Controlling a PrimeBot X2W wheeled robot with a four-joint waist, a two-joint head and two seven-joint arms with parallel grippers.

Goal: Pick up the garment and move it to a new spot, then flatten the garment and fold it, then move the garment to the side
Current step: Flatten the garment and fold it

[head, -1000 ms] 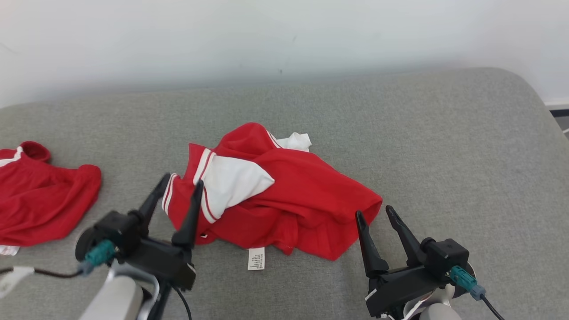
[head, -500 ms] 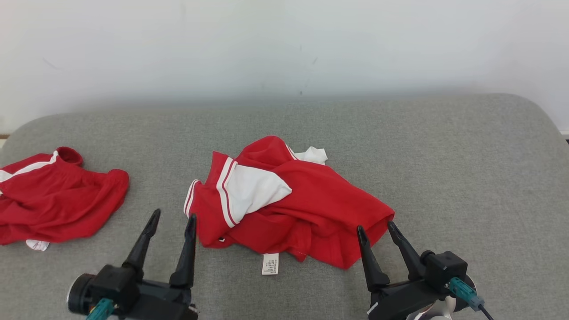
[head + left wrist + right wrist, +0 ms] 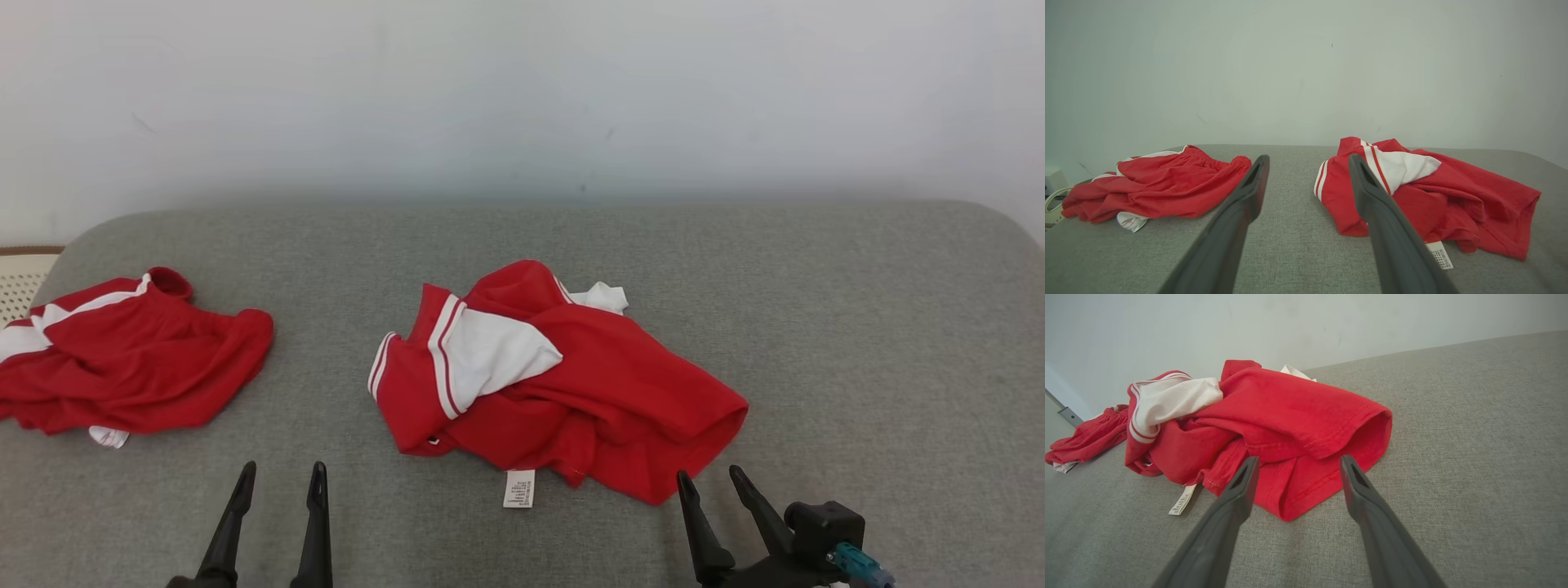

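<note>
Grey cushion [image 3: 857, 327]; crumpled red garment [image 3: 571, 392] awaits
Its hem [image 3: 1331, 443] just ahead of nearer right gripper [image 3: 707, 474]; left gripper [image 3: 284, 465] likewise wide, empty

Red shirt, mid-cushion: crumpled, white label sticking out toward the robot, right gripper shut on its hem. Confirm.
Wrong: the right gripper is open, holding nothing, at the hem of the red shirt, as the right wrist view shows. The rest stands.

Grey padded bench [image 3: 857, 327] in front of me: crumpled red-and-white shirt [image 3: 604, 384] mid-surface, its white label [image 3: 518, 488] flat on the fabric. Red shorts [image 3: 139, 367] bunched at my left, well apart.
</note>
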